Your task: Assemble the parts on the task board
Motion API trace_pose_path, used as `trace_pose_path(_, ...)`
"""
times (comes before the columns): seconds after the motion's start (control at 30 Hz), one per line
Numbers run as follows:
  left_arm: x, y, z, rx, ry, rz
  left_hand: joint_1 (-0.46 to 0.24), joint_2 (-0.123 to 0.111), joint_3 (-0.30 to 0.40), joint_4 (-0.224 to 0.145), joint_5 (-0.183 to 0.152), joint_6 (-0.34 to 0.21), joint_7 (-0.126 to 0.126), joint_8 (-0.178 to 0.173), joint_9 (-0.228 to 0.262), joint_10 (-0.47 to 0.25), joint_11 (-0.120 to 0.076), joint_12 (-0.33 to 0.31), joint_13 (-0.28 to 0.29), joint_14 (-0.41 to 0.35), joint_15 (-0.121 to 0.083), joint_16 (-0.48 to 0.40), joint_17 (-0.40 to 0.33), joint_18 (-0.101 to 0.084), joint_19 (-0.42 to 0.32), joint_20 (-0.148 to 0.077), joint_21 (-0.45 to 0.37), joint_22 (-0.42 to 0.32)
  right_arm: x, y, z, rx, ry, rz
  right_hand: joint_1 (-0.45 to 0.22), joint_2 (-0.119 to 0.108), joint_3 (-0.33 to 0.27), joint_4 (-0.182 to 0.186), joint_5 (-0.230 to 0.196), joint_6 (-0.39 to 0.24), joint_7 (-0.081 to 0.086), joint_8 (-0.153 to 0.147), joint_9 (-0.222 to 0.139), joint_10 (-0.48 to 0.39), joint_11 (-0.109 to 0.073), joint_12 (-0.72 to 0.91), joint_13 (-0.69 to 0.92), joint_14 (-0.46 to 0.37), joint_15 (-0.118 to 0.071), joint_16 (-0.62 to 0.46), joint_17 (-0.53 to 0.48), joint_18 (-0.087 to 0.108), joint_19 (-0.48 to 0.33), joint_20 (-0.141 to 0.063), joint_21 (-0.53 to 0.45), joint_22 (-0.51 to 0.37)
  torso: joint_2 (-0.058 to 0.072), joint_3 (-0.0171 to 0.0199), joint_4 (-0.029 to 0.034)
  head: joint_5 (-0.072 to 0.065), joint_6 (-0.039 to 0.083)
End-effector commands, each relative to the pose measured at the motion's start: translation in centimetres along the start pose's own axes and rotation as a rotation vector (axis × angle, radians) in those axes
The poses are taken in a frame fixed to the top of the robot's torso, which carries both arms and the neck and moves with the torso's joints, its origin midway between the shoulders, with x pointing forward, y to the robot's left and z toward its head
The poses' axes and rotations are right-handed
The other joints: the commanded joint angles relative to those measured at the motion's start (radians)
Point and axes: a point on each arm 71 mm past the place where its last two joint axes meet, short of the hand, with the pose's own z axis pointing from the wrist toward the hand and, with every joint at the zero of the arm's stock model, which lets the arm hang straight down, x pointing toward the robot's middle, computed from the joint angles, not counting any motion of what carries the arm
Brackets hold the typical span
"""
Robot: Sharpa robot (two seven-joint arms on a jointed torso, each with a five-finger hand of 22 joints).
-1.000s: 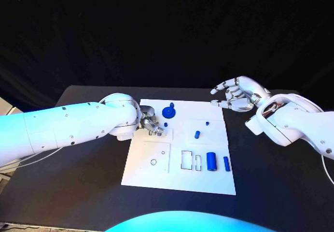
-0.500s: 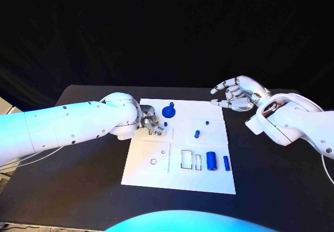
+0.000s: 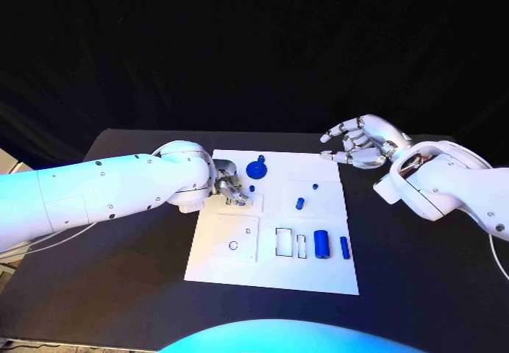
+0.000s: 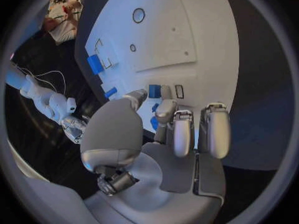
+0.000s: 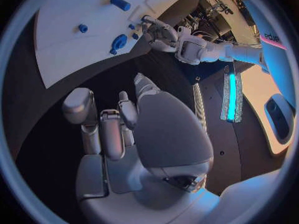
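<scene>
**Standstill at the board's left edge: nothing has moved in the last second**

Head view: the left robot hand (image 3: 228,187) sits over the left edge of the task board (image 3: 318,283), same spot as a second ago. Its fingertips are just beside the small blue part (image 3: 251,188), which hasn't shifted either. The round blue part (image 3: 256,170) stands just behind it, towards the far edge. The two blue cylinders (image 3: 321,245) lie side by side near the right edge, beside the open rectangular slots (image 3: 285,243). The right robot hand (image 3: 359,143) hangs over the table (image 3: 127,294) off the far right corner of the board, fingers apart and loosely curled, holding nothing, unchanged.

Left wrist view: the left robot hand (image 4: 168,134) has its fingers drawn in over the task board (image 4: 174,35), with the small blue part (image 4: 154,91) right at the tips of thumb and finger. You can't tell from this whether it's pinched or only touched.

Right wrist view: the right robot hand (image 5: 124,129) is clear of the task board (image 5: 74,30), nothing in the palm. The left robot hand (image 5: 161,35) shows at the board's edge next to the round blue part (image 5: 118,41).

My read: the pick or seating of that small part is mid-step or stalled. No assembly progress this second, so watch for fingertip motion.
</scene>
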Motion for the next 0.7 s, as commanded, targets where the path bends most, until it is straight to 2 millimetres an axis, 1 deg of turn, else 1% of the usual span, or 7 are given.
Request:
trace_pose_path(0.03,0.57,-0.26,0.03,0.008,0.035,0.004,0.017,-0.002,0.002,-0.004,0.002,0.01,-0.001,-0.007,-0.002,0.001,0.004,0.003,0.0,0.108,0.006,0.006,0.263,0.0,0.001,0.007,-0.003,0.07,0.12,0.06,0.02,-0.006,0.015,-0.006,-0.008,-0.004,0.003,0.004,0.004,-0.005,0.0,0.004,0.001,-0.002,0.001,-0.003,0.0,0.053,-0.006,-0.004,0.047,0.014,-0.003,-0.001,-0.005,0.0,0.0,-0.0009,0.001,0.0,0.0)
trace_pose_path(0.07,0.57,-0.26,0.03,0.008,0.036,0.004,0.018,-0.002,0.002,-0.004,0.002,0.011,-0.001,-0.007,-0.002,0.001,0.004,0.003,0.0,0.108,0.006,0.006,0.263,0.0,0.001,0.007,-0.003,0.07,0.11,0.06,0.02,-0.006,0.015,-0.006,-0.008,-0.004,0.003,0.004,0.004,-0.005,0.0,0.004,0.001,-0.002,0.001,-0.003,0.0,0.053,-0.006,-0.004,0.047,0.014,-0.003,-0.001,-0.005,0.0,0.0,-0.0004,0.001,0.0,0.0)
trace_pose_path(0.4,0.6,-0.27,0.01,0.01,0.037,-0.009,0.047,0.0,0.006,-0.004,0.004,0.015,-0.002,-0.008,-0.005,0.0,0.002,0.003,-0.002,0.108,0.005,0.006,0.263,0.0,0.002,0.007,-0.003,0.071,0.13,0.03,0.04,-0.005,0.017,-0.006,-0.007,-0.003,0.004,0.003,0.005,-0.005,0.0,0.005,0.001,0.0,0.0,-0.002,0.001,0.053,-0.007,-0.004,0.048,0.014,-0.002,-0.001,-0.004,0.001,0.0,-0.0004,0.0009,0.001,0.0)
trace_pose_path(0.53,0.57,-0.26,0.02,0.01,0.034,-0.018,0.071,0.012,0.015,-0.004,0.005,0.017,-0.004,-0.009,-0.007,0.0,0.001,0.003,-0.002,0.108,0.004,0.006,0.263,0.0,0.002,0.006,-0.003,0.071,0.15,0.02,0.05,-0.004,0.019,-0.006,-0.007,-0.003,0.004,0.003,0.005,-0.005,0.0,0.005,0.001,0.0,0.0,-0.002,0.001,0.053,-0.007,-0.004,0.048,0.014,-0.002,-0.001,-0.004,0.001,0.0,-0.0002,0.0002,0.002,0.001)
trace_pose_path(0.6,0.56,-0.22,0.03,0.01,0.033,-0.023,0.087,0.021,0.023,-0.005,0.006,0.018,-0.005,-0.009,-0.007,0.0,0.0,0.003,-0.003,0.108,0.003,0.006,0.263,0.0,0.001,0.006,-0.003,0.071,0.15,0.02,0.05,-0.003,0.02,-0.006,-0.007,-0.003,0.004,0.003,0.005,-0.005,0.0,0.005,0.001,0.0,0.0,-0.002,0.001,0.053,-0.007,-0.004,0.048,0.014,-0.002,-0.001,-0.004,0.001,0.0,-0.0001,-0.0001,0.002,0.0)
trace_pose_path(0.63,0.56,-0.2,0.03,0.01,0.034,-0.028,0.105,0.032,0.035,-0.006,0.005,0.02,-0.007,-0.008,-0.007,0.0,-0.001,0.003,-0.002,0.108,0.002,0.006,0.263,0.0,0.002,0.005,-0.003,0.072,0.15,0.01,0.05,-0.003,0.02,-0.006,-0.007,-0.003,0.004,0.003,0.005,-0.005,0.0,0.005,0.001,0.0,0.0,-0.002,0.001,0.053,-0.007,-0.004,0.048,0.014,-0.002,-0.001,-0.004,0.001,0.0,-0.0002,-0.0002,0.002,0.0)
trace_pose_path(0.7,0.57,-0.17,0.04,0.01,0.038,-0.036,0.126,0.037,0.05,-0.01,0.006,0.022,-0.009,-0.004,-0.005,-0.001,-0.004,0.002,-0.004,0.108,0.0,0.006,0.263,0.0,0.001,0.004,-0.003,0.071,0.16,0.0,0.05,-0.002,0.021,-0.006,-0.007,-0.003,0.004,0.003,0.005,-0.005,0.0,0.005,0.001,0.0,0.0,-0.002,0.001,0.053,-0.007,-0.004,0.048,0.014,-0.002,-0.001,-0.004,0.001,0.0,-0.0002,-0.0002,0.001,0.0)
